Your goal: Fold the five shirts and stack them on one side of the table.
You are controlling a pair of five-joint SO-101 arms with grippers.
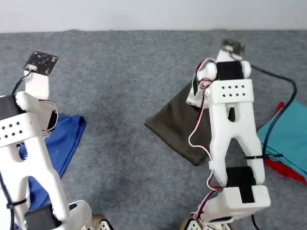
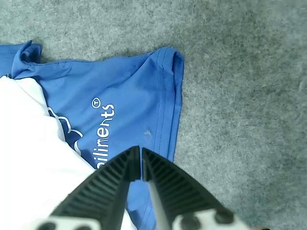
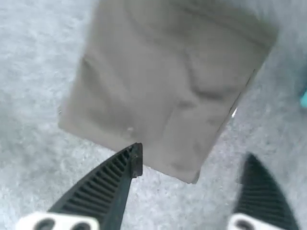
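The shirts lie on the grey counter [image 1: 124,62], and I can see 5 of them. The olive shirt [image 1: 173,124] is near the middle, folded into a flat block, partly under the right arm. The blue shirt [image 1: 64,141] is spread out at the left, by the left arm, with a white shirt on top of it. The teal shirt [image 1: 288,136] is at the right edge, on top of the red shirt [image 1: 288,171].

The right jaws are wide open and hold nothing. They hang over 1 edge of the olive shirt. The left jaws are closed and empty, just over the blue shirt near a sleeve hem.

I think these shirts are soft, light and floppy. They will bend and sag when picked up. The olive one has layers, so a pinch should go at a corner or edge and catch all the layers, or it may fall open. The blue one is best held at a hem or shoulder, where the cloth is thicker.
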